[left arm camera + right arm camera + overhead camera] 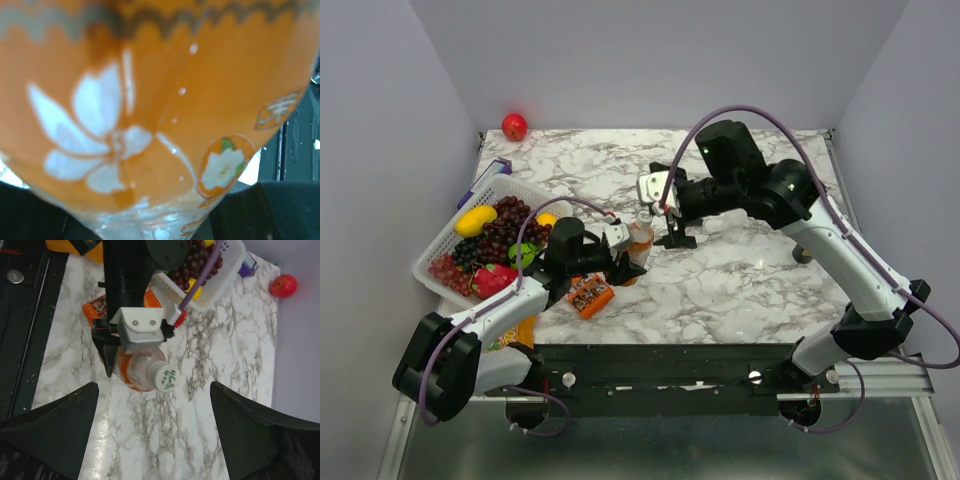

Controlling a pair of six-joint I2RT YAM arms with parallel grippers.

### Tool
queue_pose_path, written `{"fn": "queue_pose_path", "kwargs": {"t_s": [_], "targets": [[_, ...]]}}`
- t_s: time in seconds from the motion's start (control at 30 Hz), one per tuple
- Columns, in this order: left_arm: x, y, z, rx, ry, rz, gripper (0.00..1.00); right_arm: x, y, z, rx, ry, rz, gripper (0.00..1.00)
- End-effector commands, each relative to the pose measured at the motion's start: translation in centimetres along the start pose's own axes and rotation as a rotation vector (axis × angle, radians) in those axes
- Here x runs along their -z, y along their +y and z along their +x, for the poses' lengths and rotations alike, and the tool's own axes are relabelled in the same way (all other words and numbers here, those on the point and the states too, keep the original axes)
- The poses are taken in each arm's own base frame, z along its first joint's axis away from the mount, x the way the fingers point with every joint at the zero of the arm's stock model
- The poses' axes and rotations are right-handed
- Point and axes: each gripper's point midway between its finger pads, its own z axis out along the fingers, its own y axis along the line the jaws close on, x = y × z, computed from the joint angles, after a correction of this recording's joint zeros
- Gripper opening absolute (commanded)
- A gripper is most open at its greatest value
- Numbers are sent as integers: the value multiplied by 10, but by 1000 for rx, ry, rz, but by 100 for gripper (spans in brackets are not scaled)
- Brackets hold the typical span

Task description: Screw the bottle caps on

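**A:** Where is the orange bottle (136,374) sitting?

**B:** It is standing near the middle of the desk (740,290), toward the left arm's side. The left gripper (630,258) is clamping narrowly round its labelled body. In the left wrist view the orange flower label is filling almost the whole frame.

**A:** Which way is it pointing?

**B:** Its long axis is running roughly upright, neck up and leaning a little. A whitish cap (166,378) with green print is sitting on top. I cannot tell whether the base is touching the desk.

**A:** And the right gripper (154,386)?

**B:** It is hanging over the cap with its fingers spread wide, one on either side, touching nothing.

**A:** Is anything crowding the bottle?

**B:** An orange packet (590,295) is lying just beside it on the near side, next to the left arm's wrist. A white basket (438,240) of grapes and other fruit is sitting at the desk's left edge. A red apple (514,126) is lying well apart at the far left corner.
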Motion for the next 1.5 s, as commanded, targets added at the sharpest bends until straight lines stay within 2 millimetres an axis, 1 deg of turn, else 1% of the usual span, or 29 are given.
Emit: {"fn": "queue_pose_path", "kwargs": {"t_s": [0.0, 0.03, 0.17, 0.33, 0.47, 0.6, 0.67, 0.7, 0.73, 0.9, 1.07, 1.1, 1.13, 1.2, 1.27, 1.3, 1.37, 1.4, 1.43, 1.47], "targets": [[0, -4, -10, -39, -10, 38, 0, -25, 15, 0, 90, -24, -82, 100], [0, -4, -10, -38, -9, 40, 0, -29, 15, 3, 97, -16, -92, 100], [0, -6, -15, -44, -17, 53, 0, -39, 14, 12, 91, 18, -98, 100], [0, -7, -16, -40, -16, 62, 0, -43, 17, 22, 93, 43, -109, 100], [0, -6, -20, -39, -27, 56, 0, -44, 23, 32, 87, 69, -121, 100], [1, 0, -24, -24, -41, 26, 0, -42, 26, 37, 78, 92, -125, 100], [1, 4, -25, -15, -49, 12, 0, -39, 27, 39, 75, 100, -121, 100], [1, 5, -25, 7, -52, 6, 0, -39, 29, 43, 71, 115, -123, 100], [1, 6, -28, 7, -64, 2, 0, -36, 30, 43, 75, 118, -116, 100], [4, 12, -35, 60, -99, -27, 0, -32, 32, 64, 50, 202, -91, 100], [8, 21, -40, 80, -129, -61, 0, -30, 48, 89, -23, 301, -125, 100], [8, 22, -40, 81, -131, -68, 0, -29, 50, 93, -33, 323, -133, 100], [8, 24, -40, 80, -130, -73, 0, -24, 57, 97, -55, 345, -153, 99], [9, 23, -38, 60, -123, -68, 0, -16, 58, 95, -81, 359, -133, 96], [8, 22, -32, 45, -102, -57, 0, -12, 47, 87, -135, 334, -67, 96], [8, 21, -31, 48, -96, -53, 0, -6, 32, 74, -145, 283, -22, 96], [8, 18, -22, 21, -64, -32, 0, -3, 9, 54, -185, 208, 52, 96], [8, 17, -20, 7, -52, -25, 0, 4, -9, 36, -174, 158, 105, 96], [8, 14, -15, 13, -35, -10, 0, 4, -18, 27, -165, 130, 128, 96], [8, 13, -14, 10, -29, -1, 0, -1, -24, 23, -159, 115, 127, 96]]}}
